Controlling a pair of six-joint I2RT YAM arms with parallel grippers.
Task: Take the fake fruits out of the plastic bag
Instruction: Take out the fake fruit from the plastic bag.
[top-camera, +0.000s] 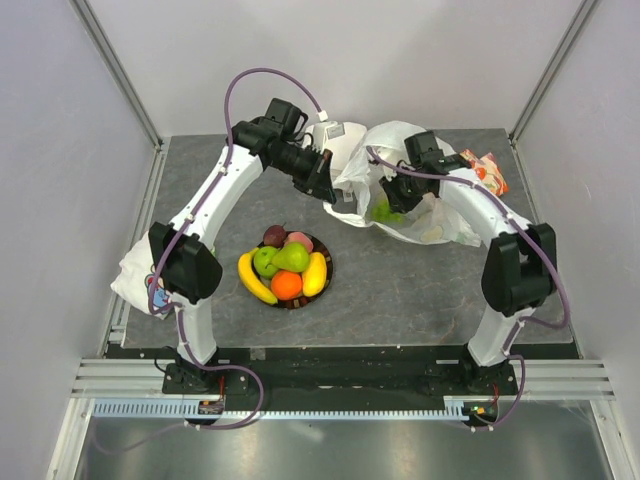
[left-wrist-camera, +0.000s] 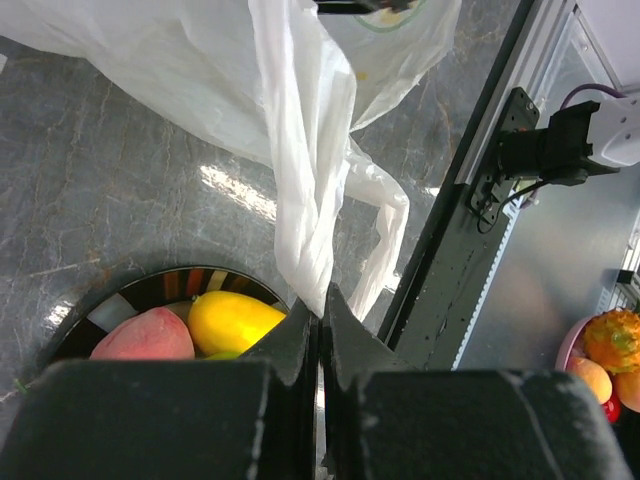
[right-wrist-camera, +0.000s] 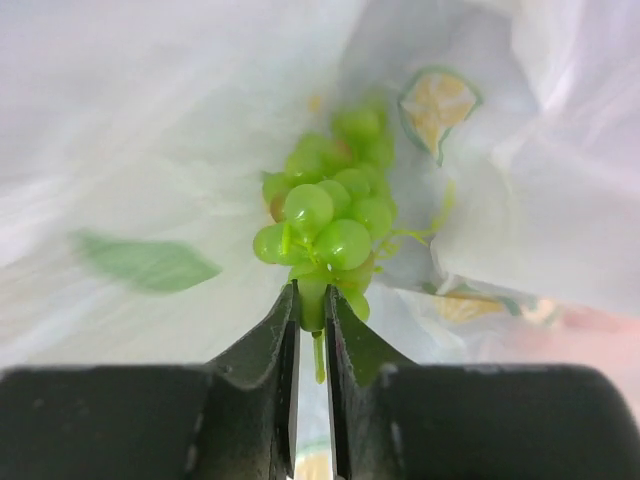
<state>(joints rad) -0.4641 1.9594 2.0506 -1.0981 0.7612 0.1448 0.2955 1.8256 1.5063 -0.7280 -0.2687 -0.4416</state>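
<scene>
The white plastic bag (top-camera: 400, 185) lies crumpled at the back middle of the table. My left gripper (top-camera: 322, 186) is shut on a twisted fold of the bag (left-wrist-camera: 310, 210) and holds it up. My right gripper (top-camera: 397, 200) is inside the bag's mouth, shut on the stem end of the green grapes (right-wrist-camera: 330, 215); the grapes show faintly green in the top view (top-camera: 385, 212). A banana, a mango, a green apple (top-camera: 265, 261), a pear (top-camera: 293, 257), an orange (top-camera: 287, 285) and dark red and pink round fruits (top-camera: 275, 236) lie on the dark-rimmed plate (top-camera: 325, 252).
Orange fruit-patterned fabric (top-camera: 485, 168) lies at the back right by the bag. A white cloth roll (top-camera: 135, 275) sits at the table's left edge beside the left arm. A white object (top-camera: 340, 135) stands behind the bag. The table's metal rail (left-wrist-camera: 470, 190) runs along its front edge.
</scene>
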